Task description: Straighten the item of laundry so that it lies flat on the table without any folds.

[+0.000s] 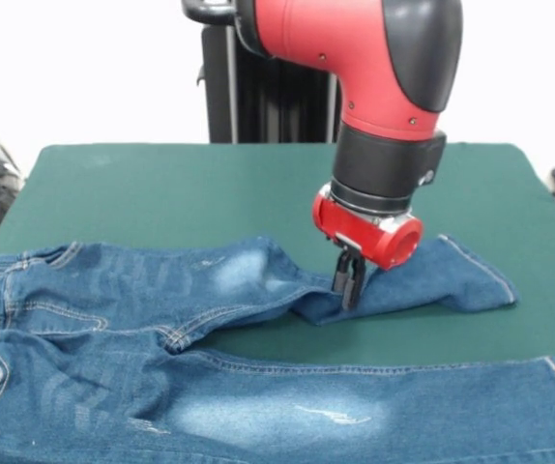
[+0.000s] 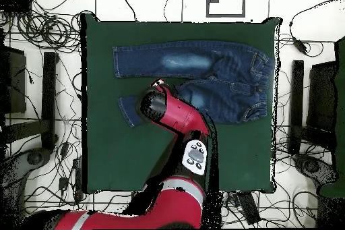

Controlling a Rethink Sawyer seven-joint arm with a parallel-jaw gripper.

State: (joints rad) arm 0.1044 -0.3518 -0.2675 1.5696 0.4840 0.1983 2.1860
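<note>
The item of laundry [image 1: 113,319], a pair of blue denim jeans with pale faded patches, lies across the green table [image 1: 161,184]. Its waist is at the left in the front view. The near leg [image 1: 374,406] lies flat and straight. The far leg is creased and twisted at the knee, and its lower part [image 1: 452,280] angles off to the right. My gripper [image 1: 348,290] points down at that crease with its black fingers [image 1: 341,278] close together, pinching the denim. In the overhead view the jeans [image 2: 195,62] show, while the red arm [image 2: 172,112] covers the gripper and the bent leg's knee.
Bare green cloth [image 2: 242,153] stretches between the jeans and the table's edges. Tangled cables [image 2: 40,32] lie on the floor around the table. Dark stands [image 2: 47,106] flank both sides of the table.
</note>
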